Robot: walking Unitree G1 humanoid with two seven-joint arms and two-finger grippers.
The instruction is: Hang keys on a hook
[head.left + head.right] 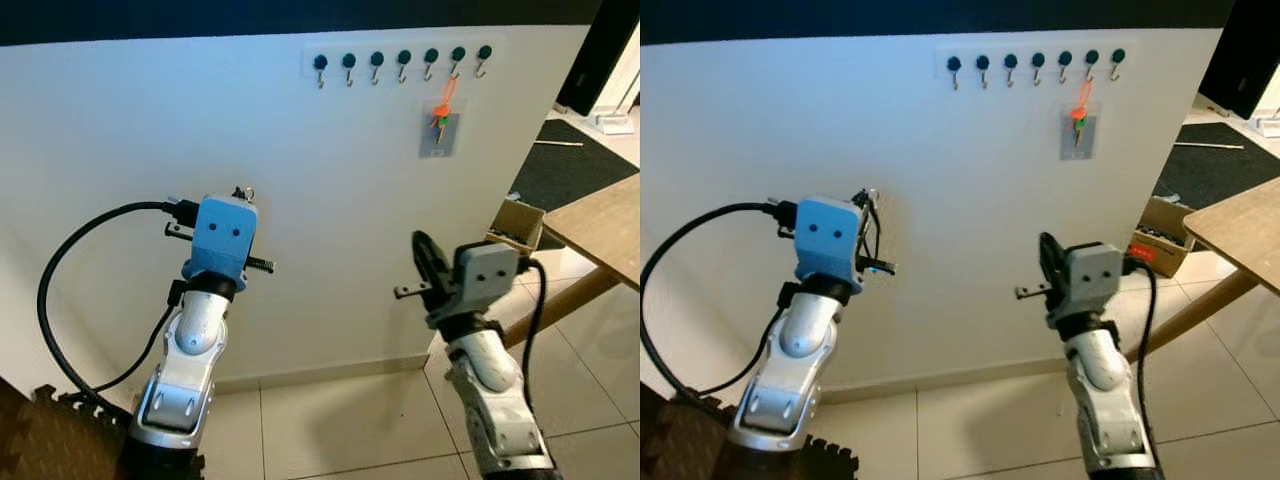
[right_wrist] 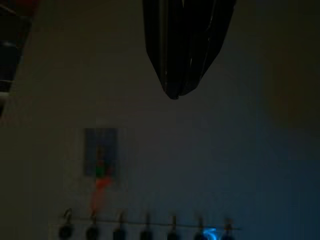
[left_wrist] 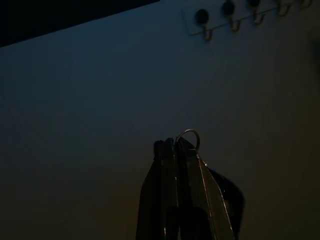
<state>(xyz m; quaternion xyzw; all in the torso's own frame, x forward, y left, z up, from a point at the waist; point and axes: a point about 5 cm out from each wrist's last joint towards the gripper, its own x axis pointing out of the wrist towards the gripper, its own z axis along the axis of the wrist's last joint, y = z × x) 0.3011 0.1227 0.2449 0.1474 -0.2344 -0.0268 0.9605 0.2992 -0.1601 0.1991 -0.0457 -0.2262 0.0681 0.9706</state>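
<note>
- The left end effector (image 1: 243, 197) is raised in front of the white wall (image 1: 150, 130), its two black fingers pressed together on a small metal key ring (image 3: 188, 138) that pokes out above the tips; I can't make out the keys themselves.
- The row of hooks (image 1: 402, 62) sits up and to the right of that ring, well apart from it. I count seven dark knobs, each with a small hook below.
- The sixth hook from the left (image 1: 455, 68) already carries an orange strap with a green-tagged key (image 1: 441, 115), hanging over a grey plate (image 1: 439, 135). The other six look free, and the leftmost (image 1: 321, 73) is nearest the ring.
- The ring stands roughly upright, so I judge it must travel up and rightward to slip over a hook tip.
- The right end effector (image 1: 424, 259) hangs lower, fingers together and empty, below the right end of the rack.
- A wooden tabletop (image 1: 600, 225) juts in at far right.
</note>
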